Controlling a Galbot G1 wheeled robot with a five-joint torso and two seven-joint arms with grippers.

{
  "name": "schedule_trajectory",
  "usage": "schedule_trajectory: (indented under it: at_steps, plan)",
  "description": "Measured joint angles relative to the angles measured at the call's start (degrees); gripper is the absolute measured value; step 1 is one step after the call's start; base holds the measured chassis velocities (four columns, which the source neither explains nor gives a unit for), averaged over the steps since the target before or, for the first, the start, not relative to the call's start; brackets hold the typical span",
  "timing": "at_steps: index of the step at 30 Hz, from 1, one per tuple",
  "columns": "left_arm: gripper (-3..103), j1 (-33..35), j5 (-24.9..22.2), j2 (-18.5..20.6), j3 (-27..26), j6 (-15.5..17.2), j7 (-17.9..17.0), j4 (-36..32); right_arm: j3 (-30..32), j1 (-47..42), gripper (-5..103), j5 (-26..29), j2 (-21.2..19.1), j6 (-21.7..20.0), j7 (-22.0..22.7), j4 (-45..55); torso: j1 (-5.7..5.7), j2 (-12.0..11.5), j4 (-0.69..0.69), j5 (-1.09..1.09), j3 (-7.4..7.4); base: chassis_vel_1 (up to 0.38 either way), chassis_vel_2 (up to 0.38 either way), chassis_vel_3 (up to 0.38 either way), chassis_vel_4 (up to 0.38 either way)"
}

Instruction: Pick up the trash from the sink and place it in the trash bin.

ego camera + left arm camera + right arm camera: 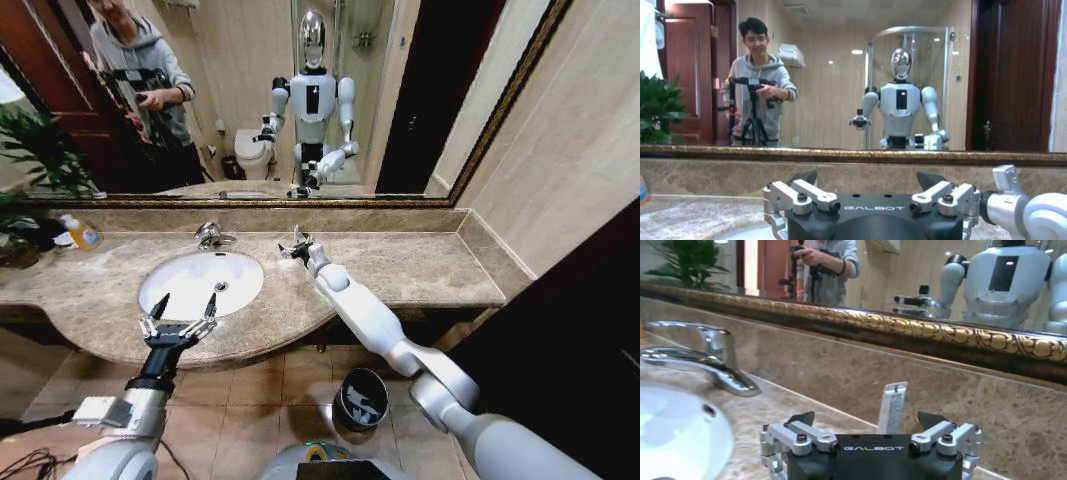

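Right hand [867,422] spread open on countertop [793,405]; thin upright packet [893,407] between fingers, ungripped.

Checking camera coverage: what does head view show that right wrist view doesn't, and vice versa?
Head view alone: the trash bin on the floor, the left gripper open at the sink's front edge, the yellow-orange bottle. Right wrist view alone: the print on the thin white packet upright between the right gripper's open fingers. Both: basin, faucet, countertop, mirror.

sink [175,290] basin open, faucet [212,236] behind
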Motion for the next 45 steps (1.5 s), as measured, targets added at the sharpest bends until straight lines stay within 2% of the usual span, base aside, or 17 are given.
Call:
schedule_trajectory:
  at_steps: [10, 12, 15, 17, 18, 21, 25, 28, 30, 32, 33, 34, 37, 38, 39, 43, 45]
  plan:
    - [100, 0.0, 0.0, 0.0, 0.0, 0.0, 0.0, 0.0, 4.0, 1.2, 101, -1.4, 0.9, 3.1, 0.0, -5.8, 0.00, 0.0, -0.01, 0.01, 0.00, 0.000, 0.000, 0.000, 0.000]
    - [100, 0.0, 0.0, 0.0, 0.0, 0.0, 0.0, 0.0, 5.0, 0.8, 91, -2.0, 0.4, 3.6, -0.1, -5.7, 0.00, 0.0, -0.01, 0.01, 0.00, 0.000, 0.000, 0.000, 0.000]
    - [100, 0.0, 0.0, 0.0, 0.0, 0.0, 0.0, 0.0, 5.1, 0.7, 86, -2.1, 0.2, 3.6, -0.4, -5.5, -0.01, 0.0, -0.01, 0.01, 0.00, 0.000, 0.000, 0.000, 0.000]
    - [100, 0.0, 0.0, 0.0, 0.0, 0.0, 0.0, 0.0, 5.2, 0.4, 75, -2.2, 0.4, 3.6, -1.0, -5.3, -0.01, 0.0, -0.01, 0.01, 0.00, 0.000, 0.000, 0.000, 0.000]
    - [100, 0.0, 0.0, 0.0, 0.0, 0.0, 0.0, 0.0, 5.2, 0.4, 75, -2.2, 0.4, 3.6, -1.0, -5.3, -0.01, 0.0, -0.01, 0.01, 0.00, 0.000, 0.000, 0.000, 0.000]
    - [100, 0.0, 0.0, 0.0, 0.0, 0.0, 0.0, 0.0, 4.8, -0.1, 58, -2.5, 1.1, 3.8, -1.4, -5.2, -0.01, 0.0, -0.01, 0.01, 0.00, 0.000, 0.000, 0.000, 0.000]
    - [100, 0.0, 0.0, 0.0, 0.0, 0.0, 0.0, 0.0, 4.8, 0.0, 48, -3.1, 2.1, 4.1, -1.6, -5.9, -0.01, 0.0, 0.00, 0.01, 0.00, 0.000, 0.000, 0.000, 0.000]
    - [100, 0.0, 0.0, 0.0, 0.0, 0.0, 0.0, 0.0, 5.2, 1.0, 32, -4.2, 4.1, 5.0, -1.5, -8.7, -0.01, 0.0, 0.00, 0.01, 0.00, 0.000, 0.000, 0.000, 0.000]
    - [100, 0.0, 0.0, 0.0, 0.0, 0.0, 0.0, 0.0, 5.4, 1.1, 32, -4.5, 4.5, 5.2, -1.3, -9.1, -0.01, 0.0, 0.01, 0.01, 0.00, 0.000, 0.000, 0.000, 0.000]
    - [100, 0.0, 0.0, 0.0, 0.0, 0.0, 0.0, 0.0, 5.5, 1.1, 26, -4.8, 4.7, 5.5, -1.2, -9.3, -0.01, 0.0, 0.01, 0.01, 0.00, 0.000, 0.000, 0.000, 0.000]
    - [100, 0.0, 0.0, 0.0, 0.0, 0.0, 0.0, 0.0, 5.5, 1.1, 21, -5.2, 4.6, 5.9, -1.2, -9.2, -0.01, 0.0, 0.01, 0.00, 0.00, 0.000, 0.000, 0.000, 0.000]
    - [100, 0.0, 0.0, 0.0, 0.0, 0.0, 0.0, 0.0, 5.1, 1.0, 7, -5.5, 4.0, 6.3, -1.4, -8.7, -0.01, 0.0, 0.00, 0.00, 0.00, 0.000, 0.000, 0.000, 0.000]
    - [100, 0.0, 0.0, 0.0, 0.0, 0.0, 0.0, 0.0, 4.3, 1.0, 8, -6.0, 3.1, 6.4, -1.9, -7.6, -0.01, 0.0, 0.00, 0.01, 0.00, 0.000, 0.000, 0.000, 0.000]
    - [100, 0.0, 0.0, 0.0, 0.0, 0.0, 0.0, 0.0, 3.9, 1.0, 14, -6.2, 2.6, 6.4, -2.1, -7.3, -0.01, 0.0, 0.00, 0.01, 0.00, 0.000, 0.000, 0.000, 0.000]
    - [100, 0.0, 0.0, 0.0, 0.0, 0.0, 0.0, 0.0, 3.9, 1.0, 14, -6.2, 2.6, 6.4, -2.1, -7.3, -0.01, 0.0, 0.00, 0.01, 0.00, 0.000, 0.000, 0.000, 0.000]
    - [100, 0.0, 0.0, 0.0, 0.0, 0.0, 0.0, 0.0, 2.3, 1.9, 35, -6.3, 1.4, 5.8, -2.5, -7.3, -0.01, 0.0, 0.00, 0.01, 0.00, 0.000, 0.000, 0.000, 0.000]
    - [100, 0.0, 0.0, 0.0, 0.0, 0.0, 0.0, 0.0, 1.8, 2.2, 35, -6.3, 1.1, 5.5, -2.6, -7.5, -0.01, 0.0, 0.00, 0.01, 0.00, 0.000, 0.000, 0.000, 0.000]
